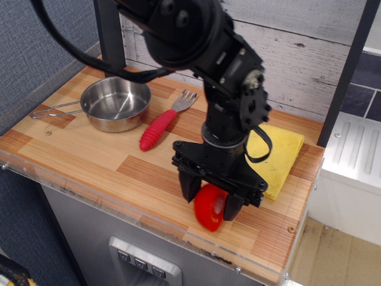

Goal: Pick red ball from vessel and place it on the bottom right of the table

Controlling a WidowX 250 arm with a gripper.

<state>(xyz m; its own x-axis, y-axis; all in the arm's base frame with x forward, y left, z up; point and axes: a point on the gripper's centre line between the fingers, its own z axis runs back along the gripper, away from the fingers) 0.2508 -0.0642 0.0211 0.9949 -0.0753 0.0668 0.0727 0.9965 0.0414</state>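
Observation:
The red ball sits between the two black fingers of my gripper, low over the front right part of the wooden table, close to its clear front edge. Its underside is at or just above the wood. The fingers are opening on both sides of the ball, so the gripper is letting go of it. The vessel, a shiny steel saucepan with a thin wire handle pointing left, stands empty at the back left, far from the gripper.
A fork with a ribbed red handle lies right of the saucepan. A yellow cloth lies at the back right, just behind the gripper. A dark post stands behind the pan. A white unit stands beyond the right edge.

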